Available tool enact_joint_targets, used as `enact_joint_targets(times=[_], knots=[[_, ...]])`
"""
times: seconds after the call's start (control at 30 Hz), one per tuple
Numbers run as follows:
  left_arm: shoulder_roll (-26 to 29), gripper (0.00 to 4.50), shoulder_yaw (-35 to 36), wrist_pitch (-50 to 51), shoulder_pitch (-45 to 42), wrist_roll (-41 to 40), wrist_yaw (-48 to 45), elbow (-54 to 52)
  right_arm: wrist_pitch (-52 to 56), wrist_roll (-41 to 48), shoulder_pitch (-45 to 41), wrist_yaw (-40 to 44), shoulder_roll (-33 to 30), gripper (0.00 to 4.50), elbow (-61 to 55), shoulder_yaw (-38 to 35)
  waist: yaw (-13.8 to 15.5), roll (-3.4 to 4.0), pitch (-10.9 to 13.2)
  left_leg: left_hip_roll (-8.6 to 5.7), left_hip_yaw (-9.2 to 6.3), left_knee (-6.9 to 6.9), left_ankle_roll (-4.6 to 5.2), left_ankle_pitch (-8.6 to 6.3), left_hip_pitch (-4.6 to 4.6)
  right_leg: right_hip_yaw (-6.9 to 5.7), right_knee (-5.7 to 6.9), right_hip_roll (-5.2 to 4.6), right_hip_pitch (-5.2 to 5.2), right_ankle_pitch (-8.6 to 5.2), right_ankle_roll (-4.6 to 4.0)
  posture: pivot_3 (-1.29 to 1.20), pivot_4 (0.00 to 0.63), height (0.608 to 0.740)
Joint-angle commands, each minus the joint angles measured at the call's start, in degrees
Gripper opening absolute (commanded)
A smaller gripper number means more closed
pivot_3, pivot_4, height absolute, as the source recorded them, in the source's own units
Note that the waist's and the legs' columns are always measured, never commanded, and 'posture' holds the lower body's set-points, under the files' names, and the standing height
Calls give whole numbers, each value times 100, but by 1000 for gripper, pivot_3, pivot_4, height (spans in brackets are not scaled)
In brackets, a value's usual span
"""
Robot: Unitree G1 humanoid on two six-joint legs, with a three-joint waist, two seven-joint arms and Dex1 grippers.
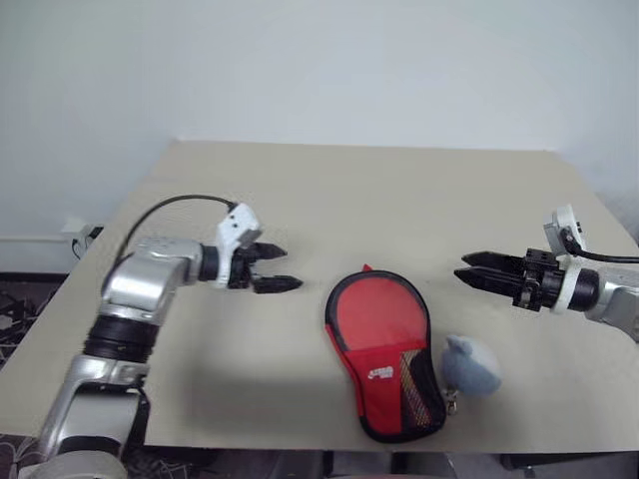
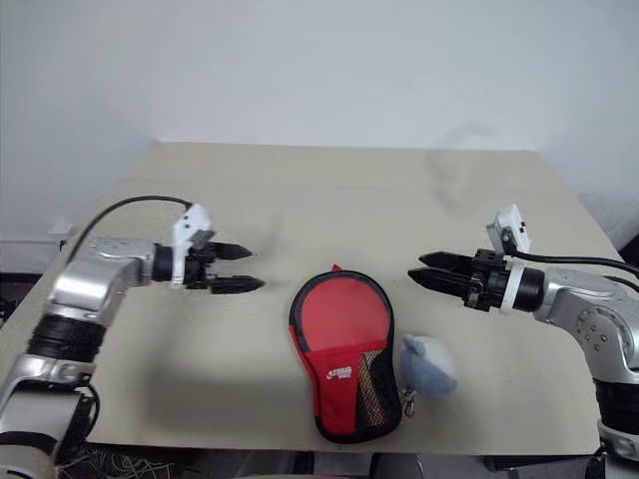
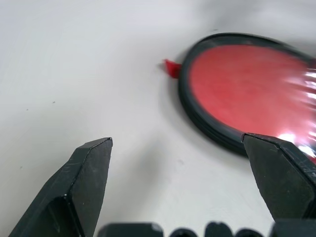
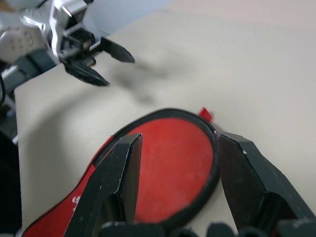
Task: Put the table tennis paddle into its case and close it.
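The case (image 1: 379, 339) lies flat near the table's front edge, red with black trim. Its mesh pocket and white logo are at the end nearest me, and a small red tab (image 3: 172, 68) sticks out at its far end. The table tennis paddle is hidden. My left gripper (image 1: 292, 267) hangs open above the table to the left of the case, pointing toward it and holding nothing. My right gripper (image 1: 461, 266) hangs open to the right of the case, also pointing at it and empty. In the right wrist view the case's round end (image 4: 168, 163) lies past the right gripper's fingers.
A grey-blue fuzzy ball (image 1: 471, 364) rests against the case's right side near the front edge. The beige table (image 1: 399, 190) stretches back to a white wall. Its left edge is close behind my left arm.
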Motion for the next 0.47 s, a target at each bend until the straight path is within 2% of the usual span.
enact_joint_targets(times=[0.03, 0.1, 0.23, 0.47], knots=[[377, 4478, 502, -308, 125, -212, -326, 61, -802, -391, 93, 572, -9, 2513, -167, 294, -2, -11, 11, 2, 0, 4, 19, -15, 0, 1, 0, 0, 1, -4, 6, 0, 0, 688], [607, 4478, 660, -514, 465, -217, -460, 75, -1286, -581, 172, 677, 160, 2513, -175, 381, -8, -10, 12, 3, 0, 7, 32, -24, 0, 3, 0, -2, 1, -4, 7, 0, 0, 688], [949, 4478, 905, -610, 1227, -296, -587, -233, -1781, -759, 348, 1207, 29, 2513, -35, 389, -8, 16, 32, 8, 2, 7, 30, -26, 6, 7, 7, -2, -1, -4, 6, 0, 0, 688], [1206, 4478, 961, -798, 2081, -263, -653, -597, -1809, -862, 121, 1377, 1, 2513, 276, 428, -4, 42, 59, 29, 7, 17, 0, -21, 9, 7, 14, -2, -1, -4, 3, 0, 0, 688]])
